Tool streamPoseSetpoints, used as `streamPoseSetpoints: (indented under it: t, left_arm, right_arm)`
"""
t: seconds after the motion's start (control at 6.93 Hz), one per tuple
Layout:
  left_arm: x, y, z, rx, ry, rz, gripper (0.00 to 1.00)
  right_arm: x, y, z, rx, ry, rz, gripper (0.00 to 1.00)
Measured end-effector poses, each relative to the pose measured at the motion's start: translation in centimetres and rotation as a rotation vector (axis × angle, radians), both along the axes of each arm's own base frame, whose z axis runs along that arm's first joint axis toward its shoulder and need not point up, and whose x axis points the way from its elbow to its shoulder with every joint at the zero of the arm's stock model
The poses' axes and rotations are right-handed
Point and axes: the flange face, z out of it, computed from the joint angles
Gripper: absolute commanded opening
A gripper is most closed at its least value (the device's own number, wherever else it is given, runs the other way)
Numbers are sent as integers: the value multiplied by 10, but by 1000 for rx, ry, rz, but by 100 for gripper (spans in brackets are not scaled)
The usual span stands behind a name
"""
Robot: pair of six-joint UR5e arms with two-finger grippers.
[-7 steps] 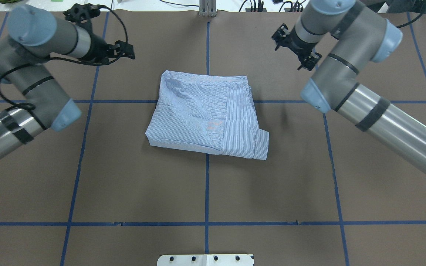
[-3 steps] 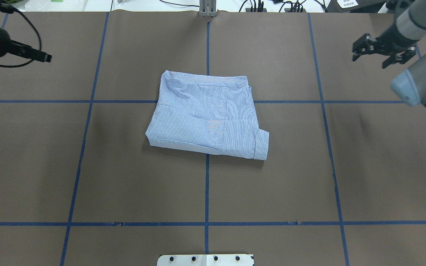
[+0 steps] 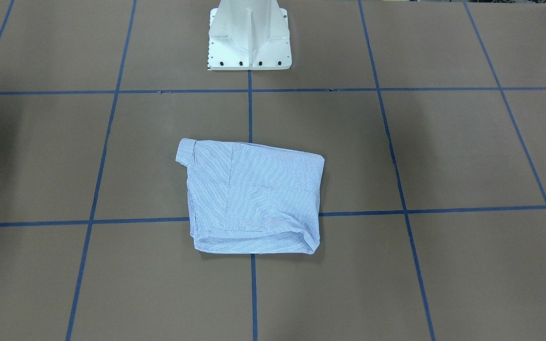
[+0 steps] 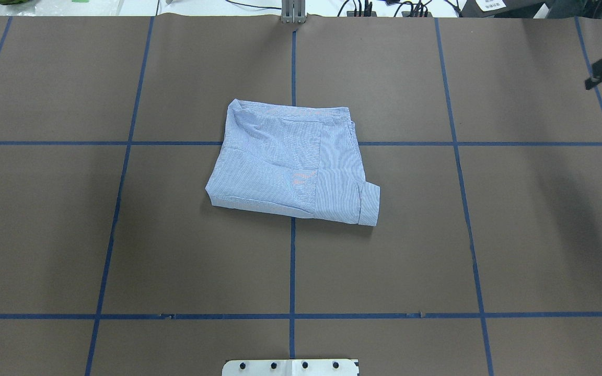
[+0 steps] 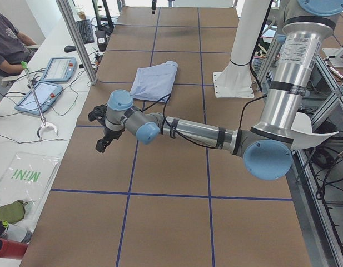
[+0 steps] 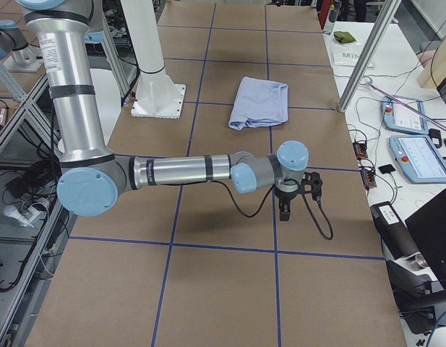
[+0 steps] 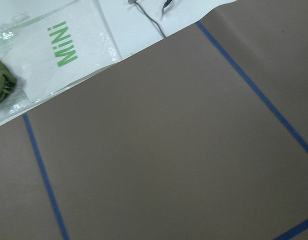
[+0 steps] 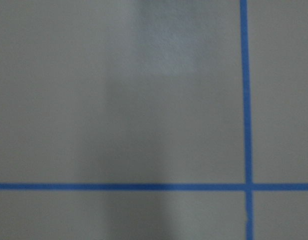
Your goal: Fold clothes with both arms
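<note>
Only the side views show the two arms whole. The left arm (image 5: 193, 130) stretches low over the left end of the worktop (image 4: 175, 250) and the right arm (image 6: 179, 170) over its right end, both well apart from the shirt (image 4: 285, 162). In the overhead view only black slivers of each show at the left and right edges. The left fingers (image 5: 99, 146) and the right fingers (image 6: 283, 212) are parted. The left wrist view shows a clear bag (image 7: 64, 45) printed "MiNi" beyond the worktop's edge. The one shirt, light blue with fine white stripes, lies mid-worktop, folded into a compact, roughly square packet, with a cuff (image 4: 369, 204) jutting at its near right corner. One white pedestal base (image 3: 249, 38) stands at the near edge.
</note>
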Motion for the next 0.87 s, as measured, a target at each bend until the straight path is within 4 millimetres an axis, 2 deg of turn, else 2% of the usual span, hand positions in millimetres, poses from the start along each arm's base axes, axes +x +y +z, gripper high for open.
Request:
streamPoseSetpoints:
  t: [0.14, 0.29, 0.43, 0.72, 0.87]
  left_arm:
    - [-38, 4, 10, -52, -16, 4, 99]
    - [-66, 8, 24, -100, -27, 2, 99]
    - [-83, 14, 36, -128, -33, 3, 99]
    - [-91, 33, 63, -171, -33, -1, 99]
    - [-92, 38, 66, -183, -28, -11, 99]
  right_arm:
    - [25, 27, 24, 9, 4, -49, 100]
    - [47, 42, 23, -15, 0, -58, 100]
    - [65, 48, 13, -39, 0, -54, 100]
    - [77, 51, 2, -51, 6, -58, 100]
    - [79, 52, 3, -56, 8, -58, 100]
